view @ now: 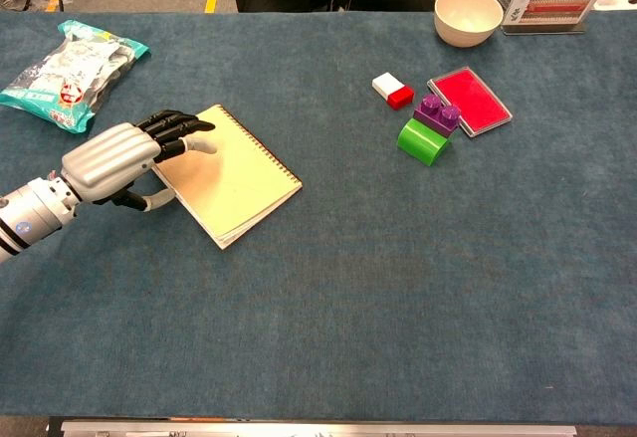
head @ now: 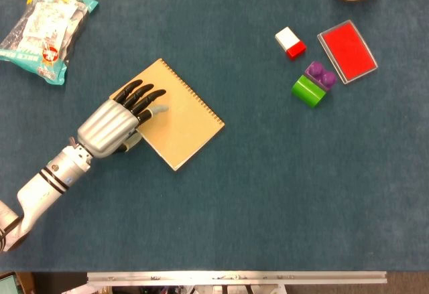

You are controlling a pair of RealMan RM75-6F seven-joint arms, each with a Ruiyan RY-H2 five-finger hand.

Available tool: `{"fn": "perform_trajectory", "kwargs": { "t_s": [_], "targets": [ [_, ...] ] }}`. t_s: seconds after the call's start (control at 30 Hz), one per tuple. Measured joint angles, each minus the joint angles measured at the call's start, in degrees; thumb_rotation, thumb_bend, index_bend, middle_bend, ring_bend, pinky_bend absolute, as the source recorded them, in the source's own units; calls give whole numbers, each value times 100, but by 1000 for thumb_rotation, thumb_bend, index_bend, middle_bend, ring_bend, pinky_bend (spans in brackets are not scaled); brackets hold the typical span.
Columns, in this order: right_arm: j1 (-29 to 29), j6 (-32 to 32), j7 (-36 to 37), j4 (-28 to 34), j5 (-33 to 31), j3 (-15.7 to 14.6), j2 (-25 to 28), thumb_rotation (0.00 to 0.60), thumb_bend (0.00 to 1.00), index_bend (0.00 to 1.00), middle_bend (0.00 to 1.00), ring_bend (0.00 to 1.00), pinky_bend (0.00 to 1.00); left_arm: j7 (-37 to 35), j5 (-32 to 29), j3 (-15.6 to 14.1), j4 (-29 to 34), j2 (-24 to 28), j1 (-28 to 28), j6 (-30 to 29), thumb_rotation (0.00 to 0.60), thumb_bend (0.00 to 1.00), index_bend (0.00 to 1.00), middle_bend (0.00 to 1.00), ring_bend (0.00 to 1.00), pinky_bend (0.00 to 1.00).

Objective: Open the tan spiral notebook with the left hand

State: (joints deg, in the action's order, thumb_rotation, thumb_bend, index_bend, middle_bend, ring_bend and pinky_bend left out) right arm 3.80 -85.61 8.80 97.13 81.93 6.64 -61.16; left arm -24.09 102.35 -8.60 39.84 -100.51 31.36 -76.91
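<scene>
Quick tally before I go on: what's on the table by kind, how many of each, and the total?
Notebooks: 1, the tan spiral notebook, closed, under the fingers of the left hand
Snack bags: 1
Bowls: 1
Red trays: 1
Blocks: 3, white-and-red, purple, green
Boxes: 1, at the far right edge
Total: 8

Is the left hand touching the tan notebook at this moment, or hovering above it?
Touching. In the chest view, the left hand lies over the near-left edge of the closed notebook, fingers resting on the cover and thumb at its edge; the head view agrees.
</scene>
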Motion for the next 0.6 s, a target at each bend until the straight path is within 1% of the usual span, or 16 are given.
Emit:
{"fn": "perform_trajectory", "kwargs": {
  "t_s": [0.2, 0.3, 0.37, 0.47, 0.6],
  "targets": [
    [-15, -53, 52, -54, 29, 19, -34, 600, 532, 382, 369, 277, 367, -119, -112, 120, 325, 44, 78, 15, 600, 461, 179, 66, 21, 0],
    [-28, -93, 88, -96, 38, 32, -56, 600, 531, 382, 369, 277, 367, -135, -161, 163, 563, 96, 125, 67, 600, 538, 235, 67, 20, 0],
    [-37, -113, 114, -117, 51, 35, -62, 600, 531, 382, 369, 277, 367, -129, -192, 191, 743, 140, 161, 114, 600, 572, 272, 66, 20, 0],
    [-45, -128, 139, -138, 63, 40, -66, 600, 532, 382, 369, 277, 368, -117, -235, 236, 1022, 211, 214, 175, 600, 591, 334, 66, 20, 0],
    [-51, -144, 185, -175, 86, 43, -79, 600, 533, 382, 369, 277, 367, -41, -275, 288, 1424, 321, 306, 294, 600, 593, 367, 66, 20, 0]
  ]
}}
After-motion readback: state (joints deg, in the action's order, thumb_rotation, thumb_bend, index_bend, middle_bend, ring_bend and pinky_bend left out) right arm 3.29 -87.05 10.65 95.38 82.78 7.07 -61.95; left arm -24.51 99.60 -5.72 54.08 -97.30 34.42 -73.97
